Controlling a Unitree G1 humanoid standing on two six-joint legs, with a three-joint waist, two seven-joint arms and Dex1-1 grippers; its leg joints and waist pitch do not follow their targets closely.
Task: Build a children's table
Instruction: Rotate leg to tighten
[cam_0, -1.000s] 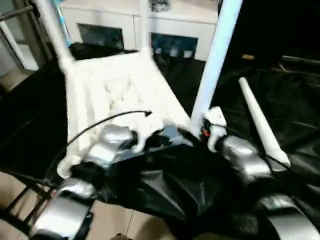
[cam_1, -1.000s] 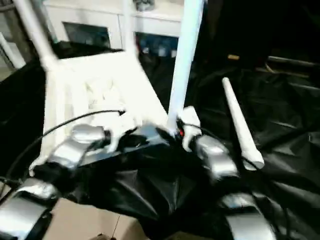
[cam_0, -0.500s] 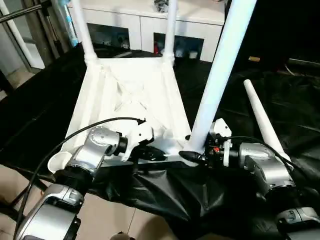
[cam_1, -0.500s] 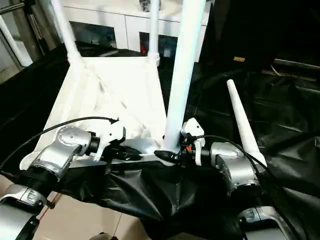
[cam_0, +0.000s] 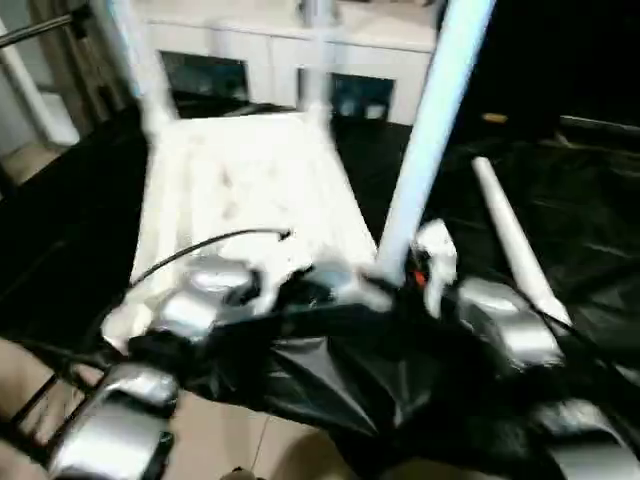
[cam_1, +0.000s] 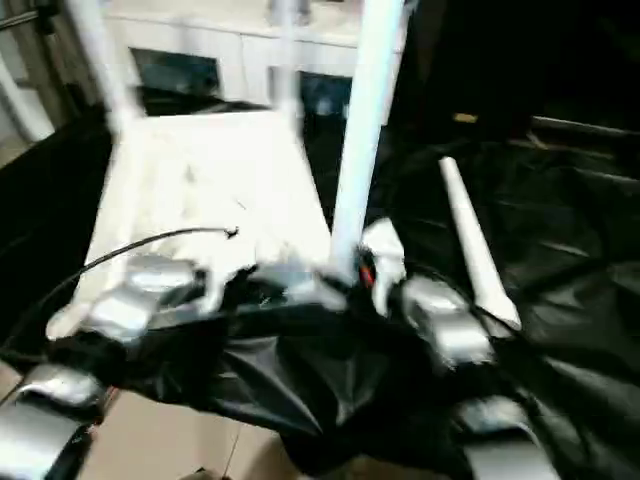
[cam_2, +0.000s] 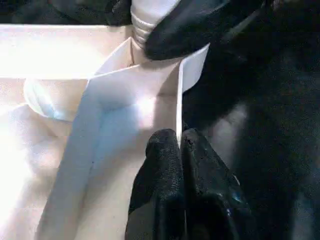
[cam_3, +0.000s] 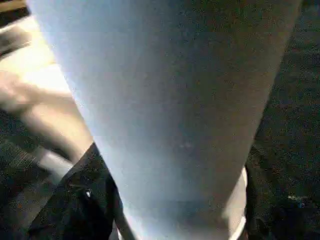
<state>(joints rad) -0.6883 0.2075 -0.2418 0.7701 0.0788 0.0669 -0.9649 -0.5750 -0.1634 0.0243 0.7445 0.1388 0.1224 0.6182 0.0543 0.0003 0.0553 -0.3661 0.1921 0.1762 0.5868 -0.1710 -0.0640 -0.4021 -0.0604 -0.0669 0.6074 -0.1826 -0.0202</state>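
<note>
upright leg (cam_0: 428, 140) blocks the near corner, loose leg (cam_0: 515, 245) lies right, black sheet (cam_0: 590, 210) beyond seemingly open

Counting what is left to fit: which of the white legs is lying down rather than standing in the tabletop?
The loose leg on the black sheet, beside the right arm. The others stand upright in the tabletop.

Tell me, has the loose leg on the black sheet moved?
No. The loose leg lies on the black sheet, as far from the white cabinet as before; the whole view shifted, so the camera moved.
</note>
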